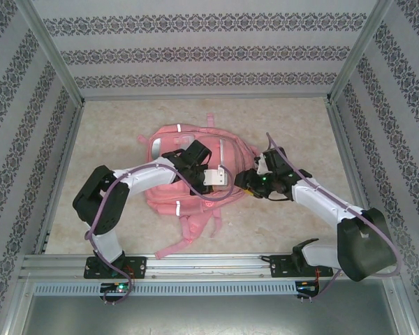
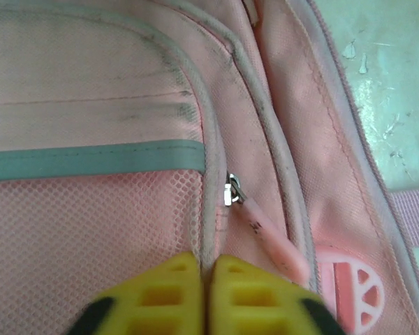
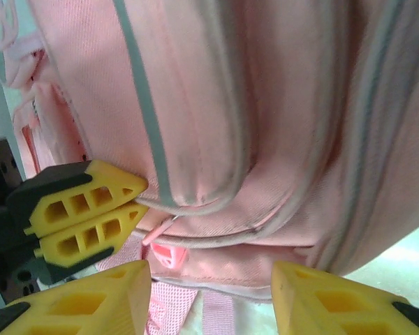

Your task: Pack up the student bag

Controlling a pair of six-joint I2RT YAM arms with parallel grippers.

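**Student bag, zip stage.** The student bag (image 1: 169,143), soft and pink, is shown lying flat at the middle of the worktop (image 1: 300,125). Its front face is turned up and its straps (image 1: 195,230) trail toward the near edge. On the front pocket a grey reflective strip (image 2: 91,162) is met by a curved piping seam (image 2: 208,202). The zip slider with its pink pull tab (image 2: 269,236) lies just right of that seam.

The left gripper (image 2: 206,264) is seen reaching over the bag from the left. Its jaws are closed, and the piping appears to be pinched between them just beside the slider. This hold is judged to serve as an anchor, so that the fabric is held taut while the zip is drawn.

The right gripper (image 3: 209,273) is placed at the bag's right side, near the left gripper. Its jaws are parted with nothing gripped, and they are aimed at the pocket corner where the tab lies. Whether the zip is shut along its length cannot be told.
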